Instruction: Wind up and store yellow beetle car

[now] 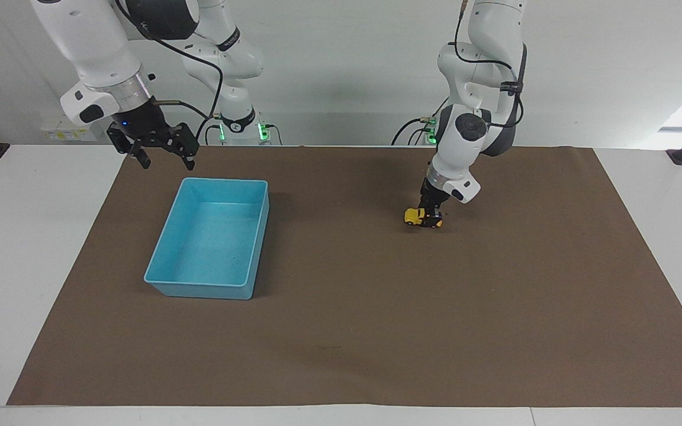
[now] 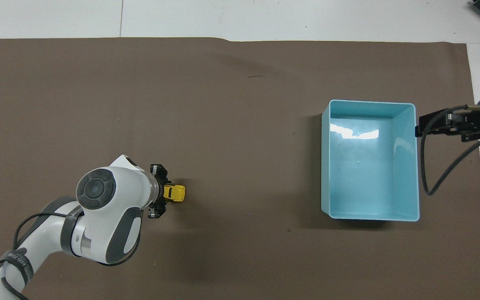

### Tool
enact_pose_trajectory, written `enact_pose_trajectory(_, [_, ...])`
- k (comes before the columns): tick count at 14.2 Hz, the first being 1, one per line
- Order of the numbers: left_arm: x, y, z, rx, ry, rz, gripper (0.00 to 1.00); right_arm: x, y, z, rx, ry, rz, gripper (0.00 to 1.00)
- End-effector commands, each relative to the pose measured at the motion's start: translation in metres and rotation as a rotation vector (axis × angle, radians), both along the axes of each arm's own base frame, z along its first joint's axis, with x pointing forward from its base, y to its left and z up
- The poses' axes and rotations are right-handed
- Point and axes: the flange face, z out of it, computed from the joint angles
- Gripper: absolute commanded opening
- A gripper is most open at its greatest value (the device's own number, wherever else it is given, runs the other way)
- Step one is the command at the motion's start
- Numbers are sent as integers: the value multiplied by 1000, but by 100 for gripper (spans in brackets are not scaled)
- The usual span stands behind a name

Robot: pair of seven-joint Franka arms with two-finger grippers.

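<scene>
The yellow beetle car [image 1: 414, 217] stands on the brown mat toward the left arm's end of the table. It also shows in the overhead view [image 2: 176, 193], with its back half hidden under the left hand. My left gripper [image 1: 431, 218] is down at mat level over the middle and back of the car, and the overhead view shows it there too [image 2: 161, 192]. My right gripper [image 1: 166, 161] is open and empty. It waits in the air beside the blue bin's corner nearest the robots, and its hand shows in the overhead view [image 2: 425, 127].
The blue bin [image 1: 199, 290] stands empty on the mat toward the right arm's end, also in the overhead view [image 2: 326, 166]. The brown mat [image 1: 347, 331] covers most of the white table.
</scene>
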Motion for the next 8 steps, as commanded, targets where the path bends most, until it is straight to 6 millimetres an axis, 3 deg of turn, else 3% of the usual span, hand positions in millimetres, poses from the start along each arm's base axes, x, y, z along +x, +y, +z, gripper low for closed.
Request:
enact_pose_trajectory(1, [5, 5, -5, -49, -6, 90, 0, -2, -1, 0, 4, -6, 24, 100])
enact_pose_trajectory(8, [11, 19, -6, -66, -1, 184, 0, -2, 0, 0, 4, -6, 25, 100])
